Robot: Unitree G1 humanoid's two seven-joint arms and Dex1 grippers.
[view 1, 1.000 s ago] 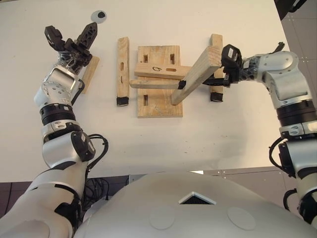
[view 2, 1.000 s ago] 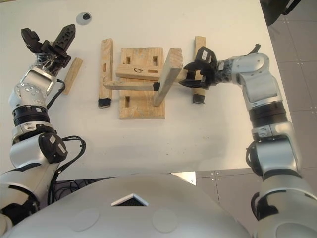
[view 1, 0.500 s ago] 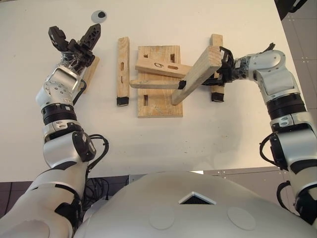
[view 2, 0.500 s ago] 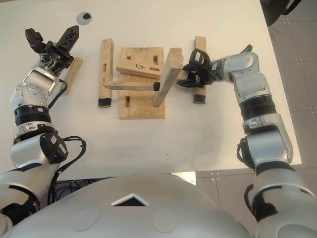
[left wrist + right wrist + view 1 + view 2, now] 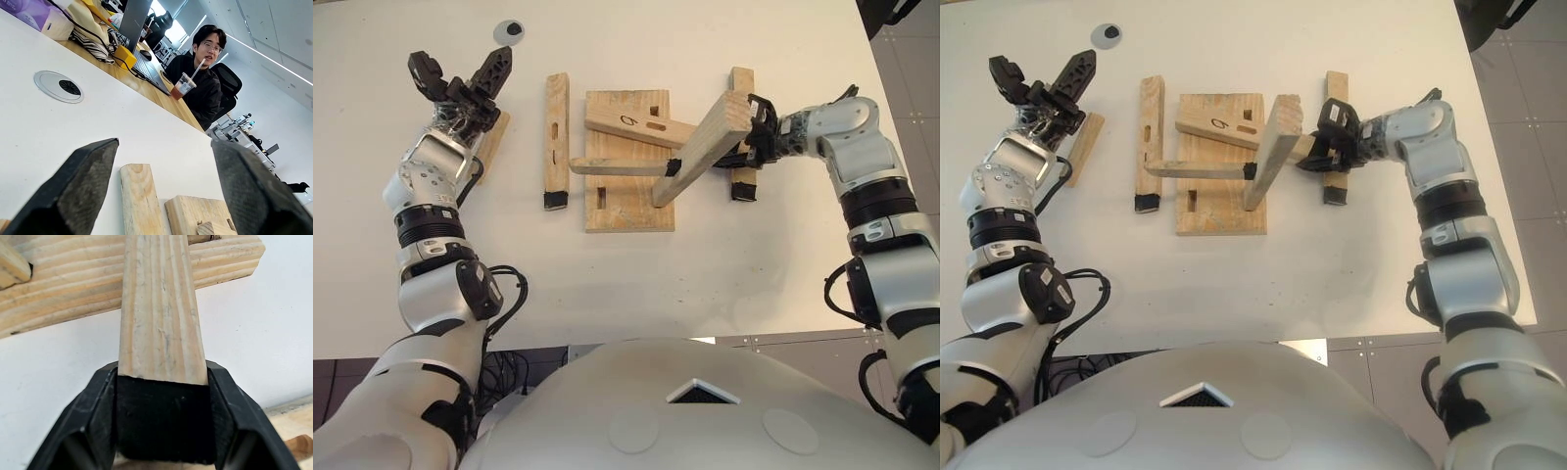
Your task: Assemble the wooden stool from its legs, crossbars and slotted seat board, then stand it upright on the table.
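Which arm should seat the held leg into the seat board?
Right. The right gripper is shut on the leg lying across the seat board; the left gripper is open, off to the board's left, holding nothing.

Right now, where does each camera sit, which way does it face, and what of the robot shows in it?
Eye views: on the head, facing down at the table, board, left gripper and right gripper; both share this scene.
Left wrist: behind the open left gripper, facing low across the table; its fingers show.
Right wrist: behind the right gripper, facing along the leg its fingers clamp; eye views show that leg too.
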